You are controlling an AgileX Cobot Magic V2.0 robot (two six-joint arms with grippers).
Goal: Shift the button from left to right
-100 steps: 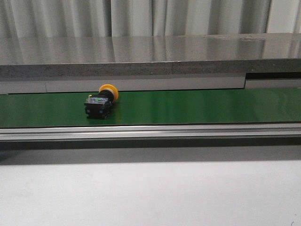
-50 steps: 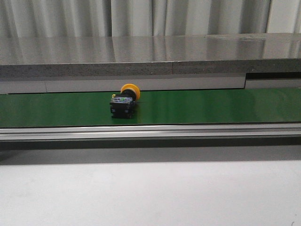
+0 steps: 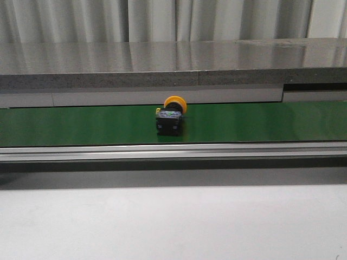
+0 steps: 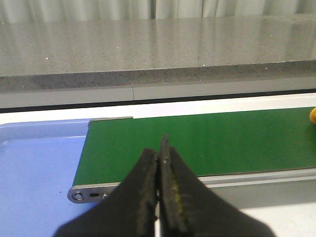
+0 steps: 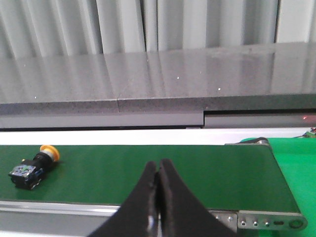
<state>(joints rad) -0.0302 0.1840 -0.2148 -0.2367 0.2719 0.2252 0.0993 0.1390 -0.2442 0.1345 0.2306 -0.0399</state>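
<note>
One button (image 3: 171, 116) lies on its side on the green conveyor belt (image 3: 260, 122), near mid-length, cap toward the grey ledge (image 3: 162, 67). The right wrist view shows it whole (image 5: 33, 165); the left wrist view catches only its orange edge (image 4: 313, 115) and alone shows the blue surface (image 4: 34, 168) beside the belt's end. Left gripper (image 4: 159, 148) and right gripper (image 5: 157, 170): fingers pressed together, holding nothing.
</note>
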